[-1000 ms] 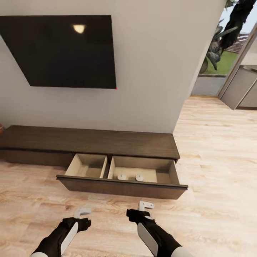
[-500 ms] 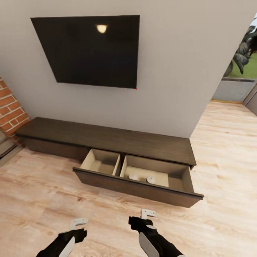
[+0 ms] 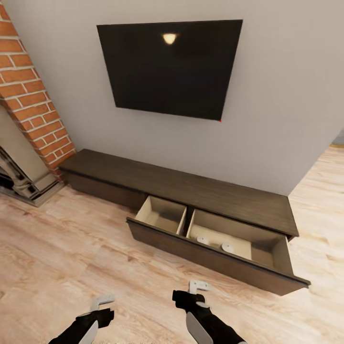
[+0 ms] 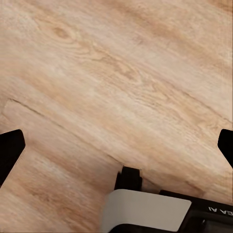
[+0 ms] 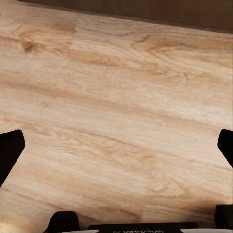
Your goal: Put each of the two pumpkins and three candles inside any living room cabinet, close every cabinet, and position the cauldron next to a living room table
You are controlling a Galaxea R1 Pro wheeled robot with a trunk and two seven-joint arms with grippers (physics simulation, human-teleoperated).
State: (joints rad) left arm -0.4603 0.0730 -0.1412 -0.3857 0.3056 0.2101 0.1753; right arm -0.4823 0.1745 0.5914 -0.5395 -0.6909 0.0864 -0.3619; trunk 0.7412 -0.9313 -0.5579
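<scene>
Pale wood-plank floor [image 3: 57,248], plain grey wall [image 3: 282,105], black wall-mounted screen [image 3: 169,67], red brick column [image 3: 33,95]

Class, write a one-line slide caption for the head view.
Cabinet drawer open under the television, two pale candles inside.

This is a home living room. A dark flat television [image 3: 170,67] hangs on a plain grey wall at the top centre of the frame, above a long low dark-brown wood TV console [image 3: 191,191] with a drawer pulled out. A red-brick fireplace surround [image 3: 33,95] rises at the upper left, and pale wood-plank flooring [image 3: 62,258] covers the lower frame.
</scene>
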